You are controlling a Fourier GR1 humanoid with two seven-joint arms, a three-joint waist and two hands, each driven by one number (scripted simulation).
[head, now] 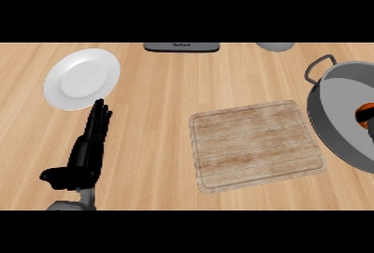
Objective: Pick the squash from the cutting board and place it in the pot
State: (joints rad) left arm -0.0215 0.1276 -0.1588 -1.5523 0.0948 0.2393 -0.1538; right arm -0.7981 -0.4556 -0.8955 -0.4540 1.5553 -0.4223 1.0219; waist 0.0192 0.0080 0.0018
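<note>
The wooden cutting board (256,146) lies in the middle of the counter with nothing on it. At the right edge stands the grey pot (321,106), cut off by the view. Inside it, right at the edge, shows an orange piece of the squash (367,106). A black bit of my right hand (363,116) crosses the squash; the rest of the hand is out of view. My left hand (87,148) rests open at the lower left, fingers straight and pointing up, just below a plate.
A white plate (80,79) sits at the upper left. A grey appliance (181,47) and a grey round object (275,46) stand along the far edge. The pot's dark handle (318,66) points toward the upper left.
</note>
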